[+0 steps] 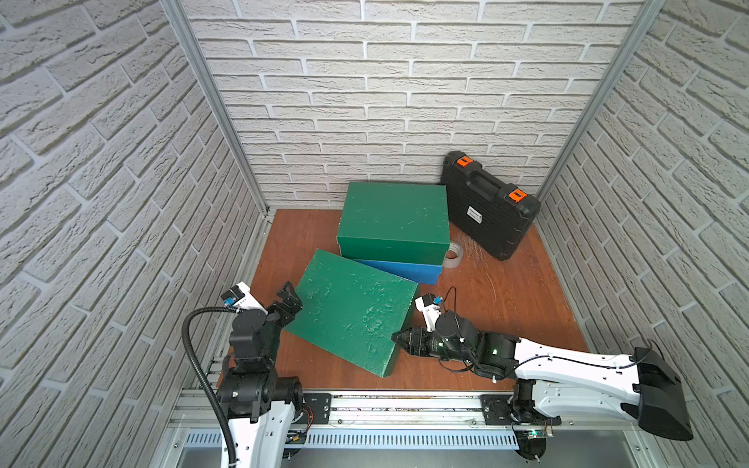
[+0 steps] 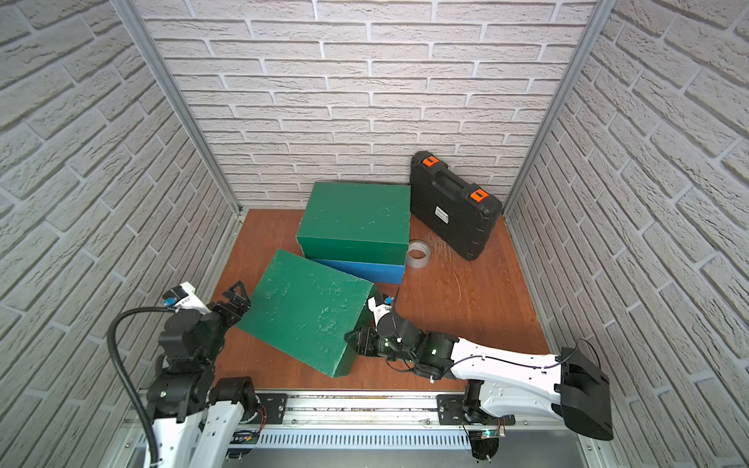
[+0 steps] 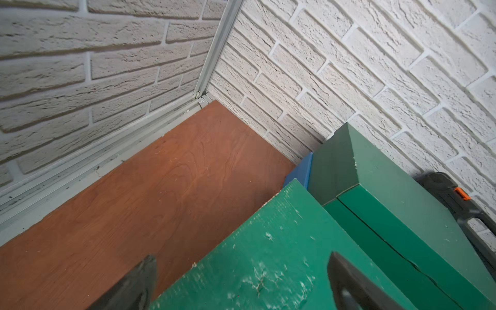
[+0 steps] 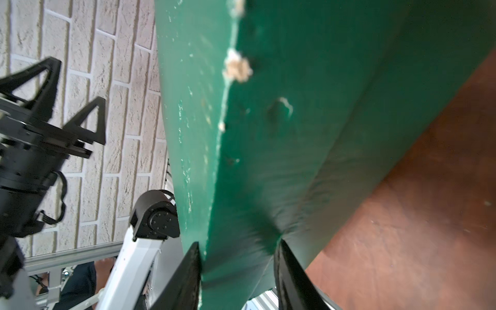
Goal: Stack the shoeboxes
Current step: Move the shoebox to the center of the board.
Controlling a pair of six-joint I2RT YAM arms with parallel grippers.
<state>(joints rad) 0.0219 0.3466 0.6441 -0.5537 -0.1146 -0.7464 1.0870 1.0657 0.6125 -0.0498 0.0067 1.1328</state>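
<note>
Brown wood makes the table point(image 1: 506, 308), the biggest thing, and all the rest sits on it.

Next come the three shoeboxes. The far green box point(image 1: 395, 219) lies flat on top of the blue box point(image 1: 405, 269) by the back wall. So two are stacked already, and I think the last one should go on that pile. The near green box point(image 1: 352, 312) is in front of the pile, close to the robot and turned a bit. It is tilted. The right wrist view shows its right side up off the wood, because that side is being lifted. I cannot tell if its left side rests on the table.

The black tool case point(image 1: 488, 206) leans on the back wall, just beside the pile on the right. It is no part of the job.

Now the hands. The right gripper point(image 4: 237, 249) pinches the right side wall of the near green box. Its jaws are narrow, and the card is squashed in a little between the fingers point(image 4: 192, 268). The left gripper point(image 1: 292, 300) is as wide as can be and holds nothing. It sits at the box's left edge, with one finger over the lid and one out past the edge, maybe ready to help carry. It does not touch the card.
</note>
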